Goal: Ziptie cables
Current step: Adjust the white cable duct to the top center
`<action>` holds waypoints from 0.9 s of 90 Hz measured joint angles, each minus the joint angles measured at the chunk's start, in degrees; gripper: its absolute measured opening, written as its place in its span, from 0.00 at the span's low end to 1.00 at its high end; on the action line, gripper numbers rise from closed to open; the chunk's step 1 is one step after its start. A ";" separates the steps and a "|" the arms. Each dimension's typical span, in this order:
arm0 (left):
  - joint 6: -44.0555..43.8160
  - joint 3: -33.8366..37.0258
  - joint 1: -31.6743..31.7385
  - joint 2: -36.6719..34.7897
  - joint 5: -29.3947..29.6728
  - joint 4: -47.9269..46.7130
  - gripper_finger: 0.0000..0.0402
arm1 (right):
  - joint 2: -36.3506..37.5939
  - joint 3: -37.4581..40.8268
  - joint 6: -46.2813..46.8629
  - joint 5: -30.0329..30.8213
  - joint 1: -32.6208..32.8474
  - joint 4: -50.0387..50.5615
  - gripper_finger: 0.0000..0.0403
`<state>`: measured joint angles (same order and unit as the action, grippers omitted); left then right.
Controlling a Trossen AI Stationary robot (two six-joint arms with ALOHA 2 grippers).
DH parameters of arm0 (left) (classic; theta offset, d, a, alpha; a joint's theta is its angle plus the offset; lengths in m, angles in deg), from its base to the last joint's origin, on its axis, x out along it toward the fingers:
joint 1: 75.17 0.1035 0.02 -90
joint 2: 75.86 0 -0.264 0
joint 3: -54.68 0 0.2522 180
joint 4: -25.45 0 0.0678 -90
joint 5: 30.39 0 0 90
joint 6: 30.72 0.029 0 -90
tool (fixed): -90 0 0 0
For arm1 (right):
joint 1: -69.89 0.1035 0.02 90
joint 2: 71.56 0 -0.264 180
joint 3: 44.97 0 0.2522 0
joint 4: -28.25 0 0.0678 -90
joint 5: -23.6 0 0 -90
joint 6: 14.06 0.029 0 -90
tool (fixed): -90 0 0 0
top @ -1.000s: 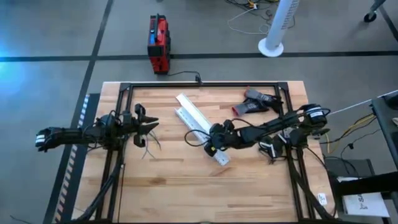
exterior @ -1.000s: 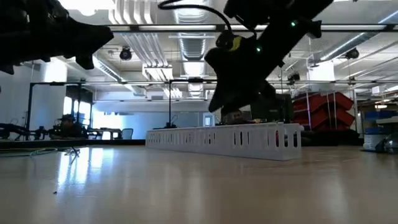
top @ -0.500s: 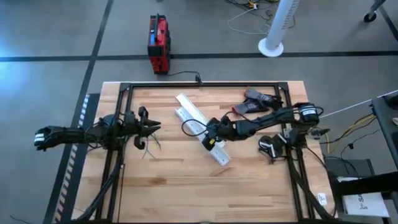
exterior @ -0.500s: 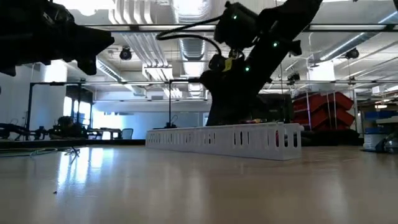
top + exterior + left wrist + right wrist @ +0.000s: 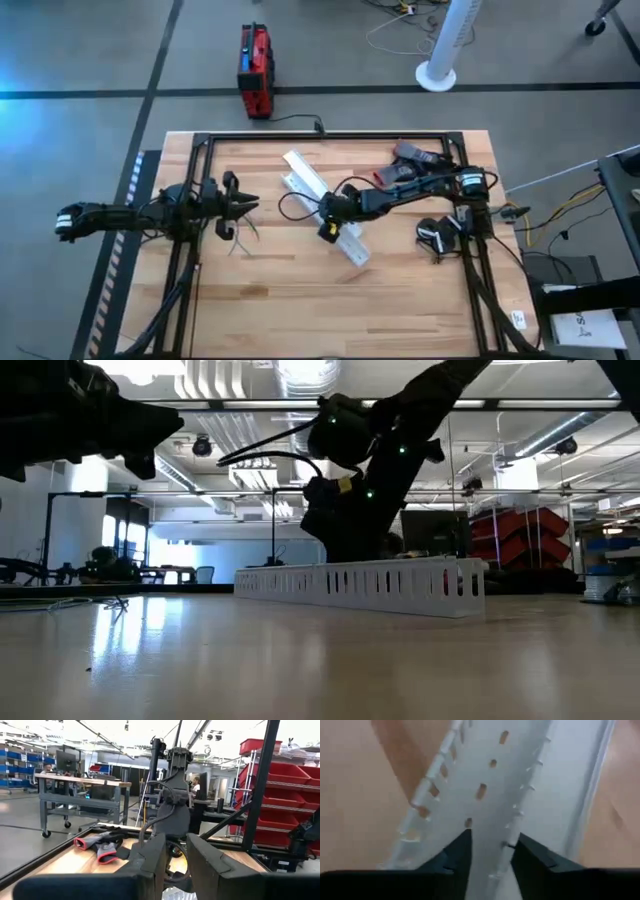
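Hovering over the white channel [image 5: 325, 205], the right tool [image 5: 327, 222], slightly spread, hides any ziptie.

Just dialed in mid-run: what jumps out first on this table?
The right gripper is stretched across the middle of the table, fingers open and pointing down straight over the long white slotted channel. The left gripper hovers at the table's left side with thin wires lying on the table below it. A pair of gloves lies near the far right corner.
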<state>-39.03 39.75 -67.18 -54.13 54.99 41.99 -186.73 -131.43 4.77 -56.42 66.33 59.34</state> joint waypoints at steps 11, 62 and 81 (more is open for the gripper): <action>-0.82 0.02 0.00 0.04 -0.04 -2.43 0.16 | -1.17 -2.49 -5.00 -0.97 -1.33 2.30 0.02; 0.52 0.02 0.00 -0.32 -0.81 -4.76 0.21 | -1.51 -5.77 -31.97 -0.96 -10.64 -0.42 0.02; 1.81 0.02 0.00 -0.32 -0.81 -5.70 0.31 | -1.22 -5.77 -33.90 1.22 -11.76 -1.22 0.20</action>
<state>-37.22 39.77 -67.18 -54.45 54.18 36.29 -187.95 -137.21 -29.13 -55.21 54.58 58.12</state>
